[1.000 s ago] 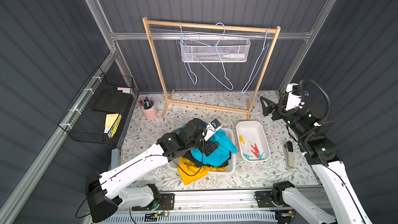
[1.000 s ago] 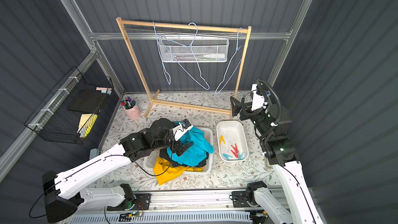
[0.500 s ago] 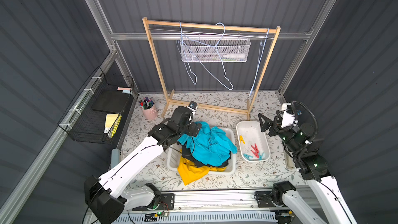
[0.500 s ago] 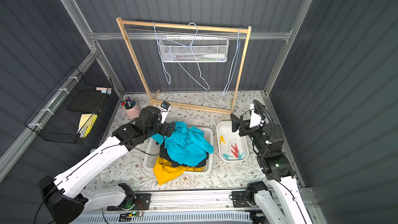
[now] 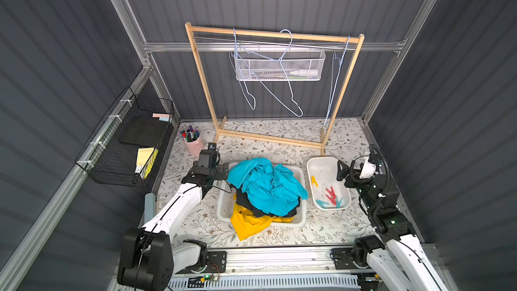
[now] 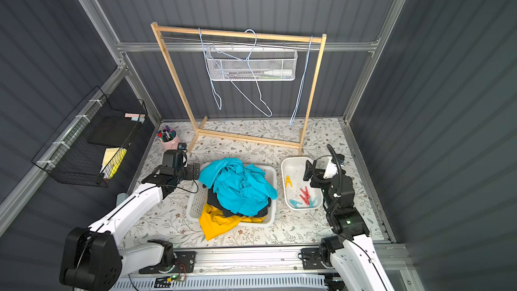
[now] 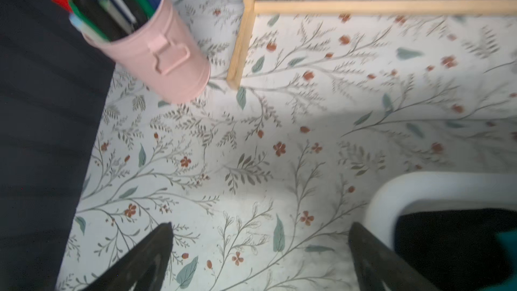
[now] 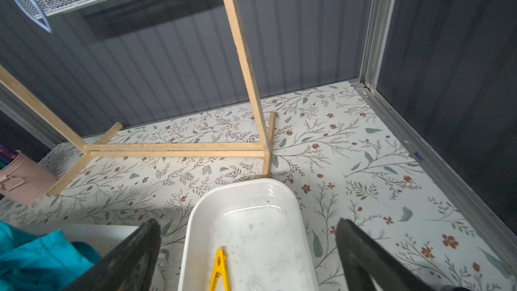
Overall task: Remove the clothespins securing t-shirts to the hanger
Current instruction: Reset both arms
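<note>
Since a second ago my left gripper (image 5: 223, 171) has backed off the t-shirts (image 5: 265, 188) heaped in the basket (image 5: 225, 205) to its left edge; my right gripper (image 5: 345, 171) has sunk to the basket's right. Both gape, empty. Clothespins (image 5: 331, 194) lie jumbled, no common axis, in the tray (image 5: 310, 163) right of the basket, close by my right gripper, the nearer one.

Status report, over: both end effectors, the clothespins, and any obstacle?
Left end effector open, empty, beside basket. Right end effector open, empty, at white tray. Clothespins in tray, t-shirts heaped in basket, hangers bare. No obstacle seen.
</note>
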